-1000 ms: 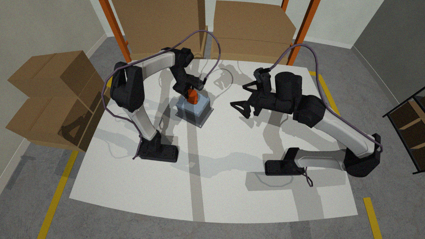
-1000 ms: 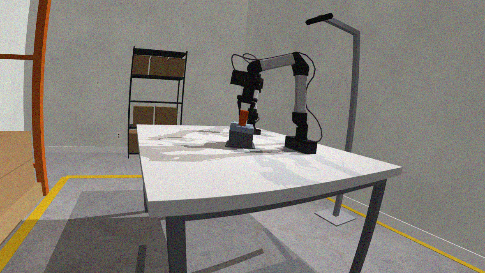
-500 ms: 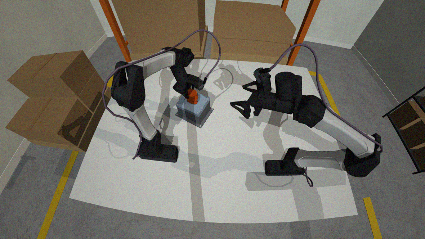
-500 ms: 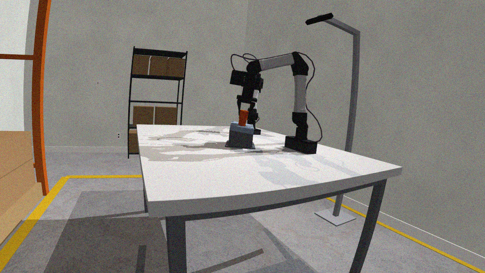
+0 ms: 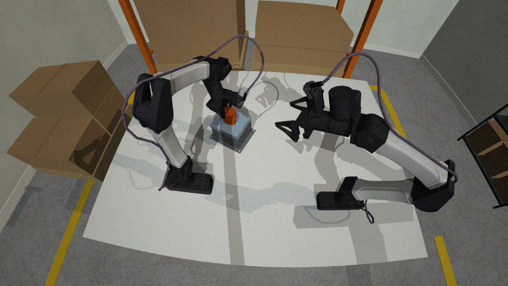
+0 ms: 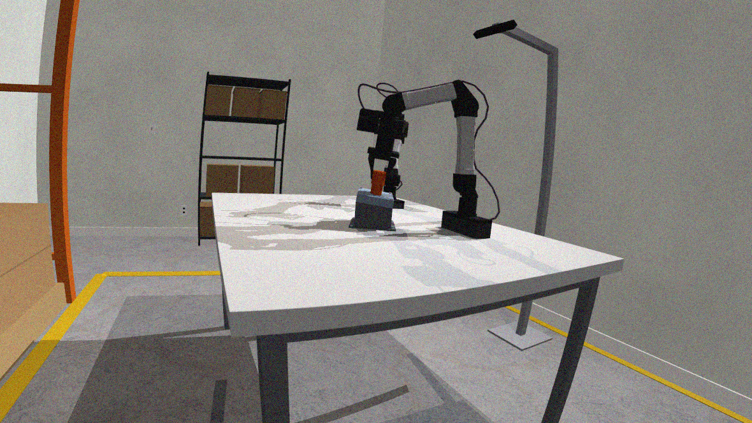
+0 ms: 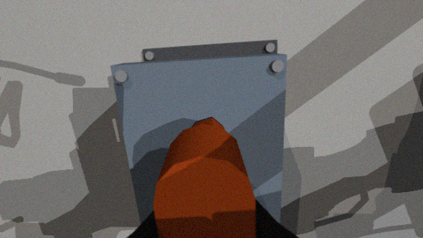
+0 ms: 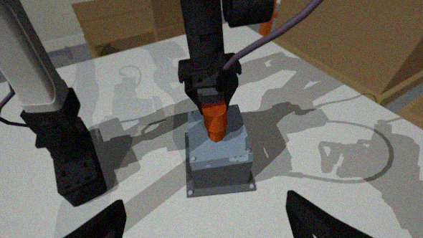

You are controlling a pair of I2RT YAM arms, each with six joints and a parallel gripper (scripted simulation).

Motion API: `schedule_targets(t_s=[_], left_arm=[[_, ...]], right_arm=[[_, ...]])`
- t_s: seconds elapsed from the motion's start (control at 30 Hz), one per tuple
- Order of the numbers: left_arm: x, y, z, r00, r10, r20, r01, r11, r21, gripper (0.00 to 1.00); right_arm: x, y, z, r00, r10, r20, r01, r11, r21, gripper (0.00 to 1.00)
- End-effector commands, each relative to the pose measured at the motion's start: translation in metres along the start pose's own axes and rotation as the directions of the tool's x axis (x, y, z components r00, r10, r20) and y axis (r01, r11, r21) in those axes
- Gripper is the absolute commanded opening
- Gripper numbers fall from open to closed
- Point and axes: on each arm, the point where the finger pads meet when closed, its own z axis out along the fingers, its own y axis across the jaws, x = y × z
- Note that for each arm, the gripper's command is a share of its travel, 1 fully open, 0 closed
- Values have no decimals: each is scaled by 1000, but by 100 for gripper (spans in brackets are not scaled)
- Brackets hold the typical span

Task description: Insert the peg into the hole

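Left gripper [image 5: 229, 109] [image 6: 379, 167] [image 8: 214, 104] gripping peg [image 5: 229, 116] [image 6: 378, 183] [image 7: 205, 186] [image 8: 215, 120], tip sitting at plate [image 5: 241, 128] [image 6: 386, 199] [image 7: 201, 86] [image 8: 226, 152] top, hole mostly hiding under it. Right gripper [image 5: 284, 113] [image 8: 206, 208] standing wide beside plate. Alignment probably finishing; full insertion remaining.

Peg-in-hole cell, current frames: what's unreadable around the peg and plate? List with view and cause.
- Hole outline: left wrist, mostly covered by the orange peg.
- Peg tip, in or above the hole: exterior, too small.
- Left gripper's fingers: left wrist, cut by the bottom edge.
- Right gripper's finger bases: right wrist, bottom edge.
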Motion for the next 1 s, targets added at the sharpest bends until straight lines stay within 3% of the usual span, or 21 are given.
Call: schedule_targets(t_s=[0.0, 0.97], left_arm=[[-5, 8, -16, 1000, 13, 5, -12, 999, -52, 39], [-5, 3, -3, 1000, 11, 10, -11, 999, -38, 39]], right_arm=[[-10, 0, -7, 1000, 3, 30, -3, 1000, 2, 100], [-10, 0, -7, 1000, 3, 30, -3, 1000, 2, 100]])
